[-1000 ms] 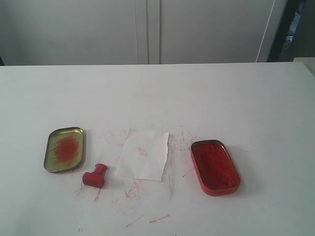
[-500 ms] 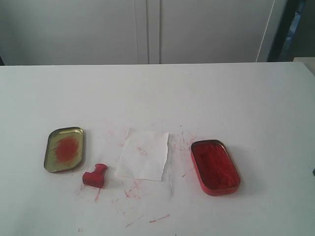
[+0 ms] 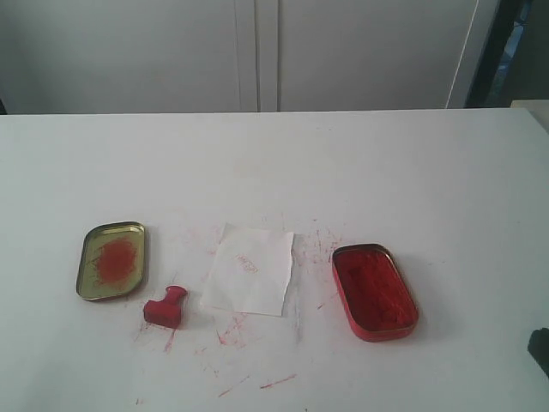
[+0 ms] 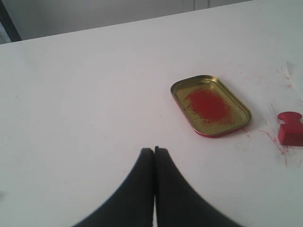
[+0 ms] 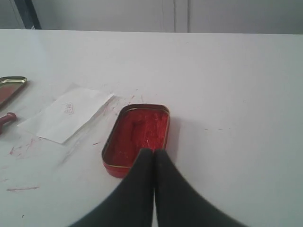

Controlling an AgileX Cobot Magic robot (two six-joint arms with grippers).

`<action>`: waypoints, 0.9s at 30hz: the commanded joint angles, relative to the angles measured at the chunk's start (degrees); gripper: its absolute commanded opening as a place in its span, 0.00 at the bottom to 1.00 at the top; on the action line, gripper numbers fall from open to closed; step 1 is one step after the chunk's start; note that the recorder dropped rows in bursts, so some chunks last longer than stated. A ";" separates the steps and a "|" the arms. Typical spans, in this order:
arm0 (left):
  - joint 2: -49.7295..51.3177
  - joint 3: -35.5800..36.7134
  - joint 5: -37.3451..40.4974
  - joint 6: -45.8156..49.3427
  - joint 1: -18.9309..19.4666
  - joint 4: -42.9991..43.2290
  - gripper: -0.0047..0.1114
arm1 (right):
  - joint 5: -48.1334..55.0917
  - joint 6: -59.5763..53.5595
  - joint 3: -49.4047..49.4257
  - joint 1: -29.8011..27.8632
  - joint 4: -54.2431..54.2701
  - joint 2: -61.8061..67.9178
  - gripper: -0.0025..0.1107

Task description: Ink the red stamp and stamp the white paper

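The red stamp (image 3: pixel 166 308) lies on its side on the table, left of the white paper (image 3: pixel 249 269), which carries a faint red mark. The stamp also shows at the edge of the left wrist view (image 4: pixel 290 128) and as a sliver in the right wrist view (image 5: pixel 5 120). The paper (image 5: pixel 68 113) lies beside the red ink tin (image 3: pixel 374 291) (image 5: pixel 137 137). My left gripper (image 4: pixel 154 150) is shut and empty, well apart from the stamp. My right gripper (image 5: pixel 154 151) is shut and empty, above the table, well away from the ink tin; a dark bit of it (image 3: pixel 540 350) enters the exterior view's right edge.
A gold oblong tin (image 3: pixel 111 260) (image 4: pixel 210 105) with a red smear sits left of the stamp. Red ink streaks (image 3: pixel 276 380) mark the white table around the paper. Grey cabinet doors (image 3: pixel 257 51) stand behind the table's far edge.
A dark part of the right arm has come into the exterior view at the lower right edge. Stamp, paper and tins have not moved.
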 commanded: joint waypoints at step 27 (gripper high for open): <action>-0.18 0.13 -0.04 -0.20 -0.44 -0.01 0.04 | -0.36 -5.82 0.22 -13.18 -3.94 -0.35 0.02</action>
